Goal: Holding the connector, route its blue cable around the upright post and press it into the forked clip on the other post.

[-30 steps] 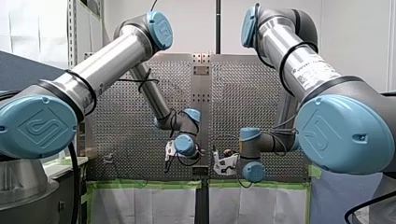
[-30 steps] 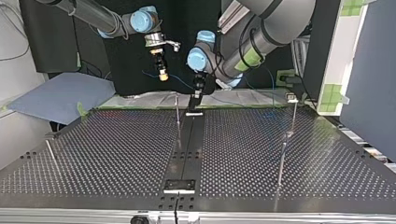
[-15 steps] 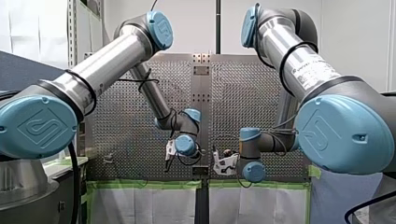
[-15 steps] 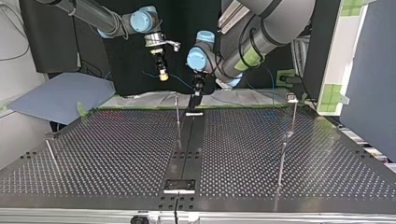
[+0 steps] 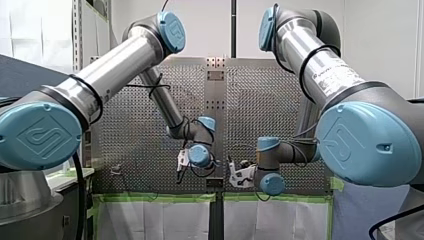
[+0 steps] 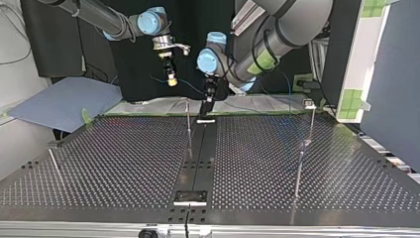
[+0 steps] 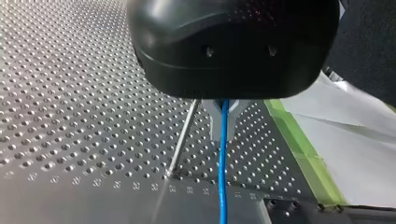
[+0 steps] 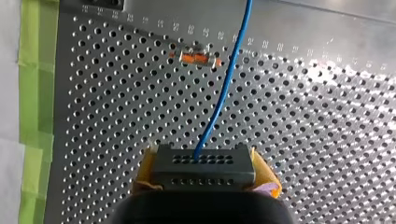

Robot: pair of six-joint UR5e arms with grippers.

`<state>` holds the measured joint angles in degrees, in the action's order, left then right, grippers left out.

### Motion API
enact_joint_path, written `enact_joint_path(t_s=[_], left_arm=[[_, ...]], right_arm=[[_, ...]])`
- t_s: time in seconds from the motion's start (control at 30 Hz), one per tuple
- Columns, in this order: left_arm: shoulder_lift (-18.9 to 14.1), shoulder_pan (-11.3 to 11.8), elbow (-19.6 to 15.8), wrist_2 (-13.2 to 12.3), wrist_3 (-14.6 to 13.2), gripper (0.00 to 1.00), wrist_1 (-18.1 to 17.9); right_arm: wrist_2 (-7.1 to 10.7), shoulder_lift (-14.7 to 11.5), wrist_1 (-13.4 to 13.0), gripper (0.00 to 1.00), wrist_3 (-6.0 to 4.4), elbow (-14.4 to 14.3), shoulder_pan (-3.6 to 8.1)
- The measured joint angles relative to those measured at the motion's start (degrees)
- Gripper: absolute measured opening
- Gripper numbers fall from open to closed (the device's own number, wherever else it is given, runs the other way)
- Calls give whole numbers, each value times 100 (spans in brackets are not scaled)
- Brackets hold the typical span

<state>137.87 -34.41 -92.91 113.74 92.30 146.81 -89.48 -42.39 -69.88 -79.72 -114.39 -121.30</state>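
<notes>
A dark grey connector sits between the yellow pads of my right gripper, which is shut on it. Its blue cable runs ahead over the perforated table. In the top view my right gripper hangs above the far table edge. My black left gripper stands lower, beside a thin upright post. In the left wrist view the blue cable passes between the closed fingers of my left gripper, with the post just beside it. A second post carries a clip at the top view's right.
The orange and clear top of the upright post is ahead of the connector. Two more thin posts stand nearer the top view's front. Green tape marks the table edge.
My left gripper has closed its fingers around the blue cable. My right gripper with the connector has shifted very slightly toward the top view's left. The posts have not moved.
</notes>
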Motion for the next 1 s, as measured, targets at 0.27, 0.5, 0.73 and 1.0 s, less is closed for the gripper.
enact_joint_path(t_s=[0.27, 0.5, 0.73, 1.0], left_arm=[[41, -231, -2, 73, 41, 0, -193], [220, -315, 6, 93, 78, 0, -247], [267, -322, 59, 136, 135, 0, -348], [269, -344, 155, 109, 141, 0, -345]], right_arm=[[-190, 104, 3, 0, -10, 11, 59], [-231, 278, -17, 0, -20, 64, 136], [-217, 294, -48, 0, -60, 125, 249], [-172, 296, 42, 0, -66, 330, 362]])
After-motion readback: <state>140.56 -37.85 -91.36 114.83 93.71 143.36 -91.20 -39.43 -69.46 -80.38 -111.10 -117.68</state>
